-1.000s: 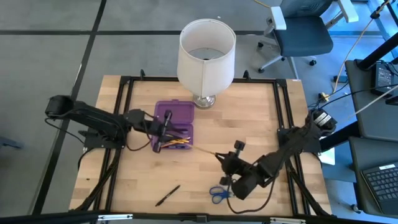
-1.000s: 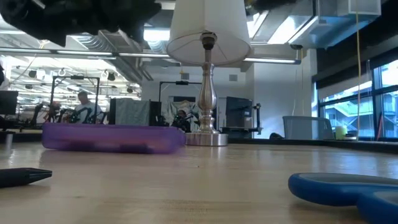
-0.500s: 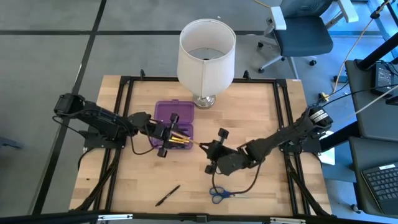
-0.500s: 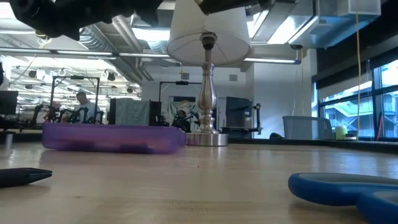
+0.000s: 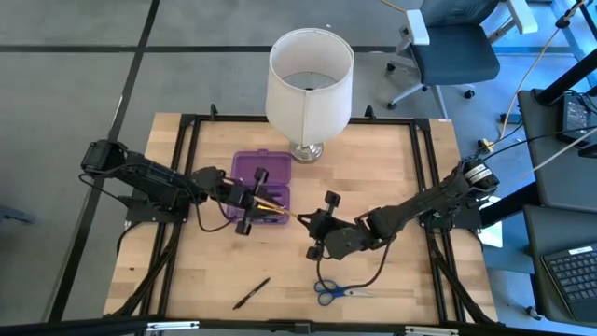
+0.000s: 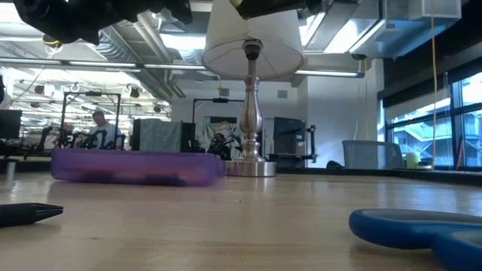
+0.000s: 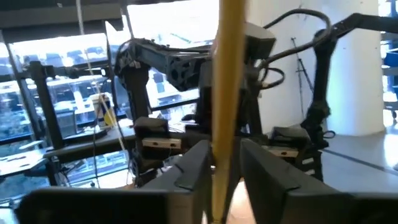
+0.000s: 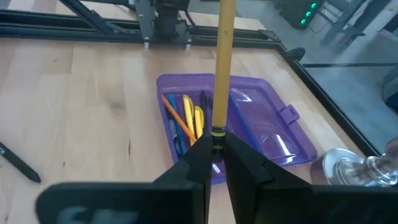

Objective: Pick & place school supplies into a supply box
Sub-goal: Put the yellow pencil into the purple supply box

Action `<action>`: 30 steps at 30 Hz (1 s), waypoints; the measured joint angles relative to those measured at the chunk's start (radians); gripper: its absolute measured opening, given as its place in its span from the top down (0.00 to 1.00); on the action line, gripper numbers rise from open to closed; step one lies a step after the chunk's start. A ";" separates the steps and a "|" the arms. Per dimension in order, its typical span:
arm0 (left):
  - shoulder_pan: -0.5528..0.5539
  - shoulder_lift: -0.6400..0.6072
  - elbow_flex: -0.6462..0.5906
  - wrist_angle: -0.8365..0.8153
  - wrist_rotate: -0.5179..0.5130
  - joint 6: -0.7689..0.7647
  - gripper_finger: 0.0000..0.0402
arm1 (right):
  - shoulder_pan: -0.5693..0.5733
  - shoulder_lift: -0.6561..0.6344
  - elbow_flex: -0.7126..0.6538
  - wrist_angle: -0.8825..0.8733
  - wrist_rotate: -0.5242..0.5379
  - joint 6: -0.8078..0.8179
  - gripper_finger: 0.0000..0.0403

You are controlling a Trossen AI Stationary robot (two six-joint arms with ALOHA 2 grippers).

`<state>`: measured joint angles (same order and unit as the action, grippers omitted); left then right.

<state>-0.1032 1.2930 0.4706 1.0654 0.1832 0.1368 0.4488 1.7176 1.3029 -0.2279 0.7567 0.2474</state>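
The open purple supply box [image 5: 261,173] lies near the lamp and holds orange and yellow pens [image 8: 186,121]. A yellow pencil [image 5: 280,209] hangs in the air over the box's near right corner, spanning both grippers. My left gripper [image 5: 254,201] is still closing on its far-left end. My right gripper [image 5: 312,224] is shut on the other end. Blue-handled scissors [image 5: 331,291] and a black pen [image 5: 252,292] lie flat on the table near its near edge. The low view shows the box [image 6: 135,165], the scissors [image 6: 414,226] and the pen [image 6: 30,213]. My left gripper has the yellow pencil [image 7: 229,74] between its two closing fingers [image 7: 196,168], not yet pinched. It comes from the table's left, and the shaft runs on ahead of the fingertips toward the right arm. The pencil is lifted clear. My right gripper pinches the pencil's dark ferrule end [image 8: 217,132] between its two fingers [image 8: 199,155], coming roughly level from the table's right. The shaft [image 8: 222,62] sticks out ahead of the fingertips over the box, lifted clear.
A white-shaded lamp [image 5: 310,84] stands on its metal base just beyond the box's far right corner. A black frame rail [image 5: 187,168] runs along the table's sides. Bare wood lies between the box and the scissors.
My right gripper has carried the pencil from near the scissors toward the table's left and far edge, up to the box. My left gripper has shifted a little toward the right and turned, and the pencil's free end now sits between its fingers.
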 joint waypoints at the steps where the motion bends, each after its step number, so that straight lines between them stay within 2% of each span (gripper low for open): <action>1: 0.000 0.000 0.000 0.009 -0.005 0.000 0.83 | 0.000 0.000 0.000 0.000 0.000 -0.006 0.90; 5: -0.001 0.000 0.000 0.012 0.003 0.004 0.96 | -0.001 0.000 0.000 -0.003 -0.055 -0.040 0.90; 8: -0.002 0.000 0.000 0.005 0.010 -0.005 0.97 | -0.003 0.000 0.000 -0.007 -0.104 -0.046 0.88; 13: 0.000 -0.003 0.000 -0.019 -0.011 -0.019 0.97 | -0.002 -0.011 0.001 -0.109 -0.138 -0.013 0.73; 17: 0.001 -0.033 0.000 -0.147 -0.116 -0.013 0.97 | 0.001 -0.049 0.001 -0.237 -0.169 0.096 0.59; 20: 0.002 -0.074 0.009 -0.325 -0.224 -0.004 0.97 | 0.026 -0.092 0.001 -0.316 -0.169 0.173 0.53; 22: 0.009 -0.103 0.037 -0.502 -0.268 -0.013 0.97 | 0.053 -0.120 0.001 -0.347 -0.169 0.195 0.50; 26: 0.025 -0.118 0.166 -0.939 -0.296 -0.089 0.97 | 0.100 -0.152 0.001 -0.377 -0.171 0.219 0.49; 30: 0.028 -0.074 0.328 -1.347 -0.314 -0.148 0.97 | 0.119 -0.157 0.001 -0.380 -0.167 0.220 0.49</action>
<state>-0.0753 1.2195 0.7989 -0.2820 -0.1311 -0.0117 0.5681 1.5604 1.3037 -0.6075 0.5892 0.4671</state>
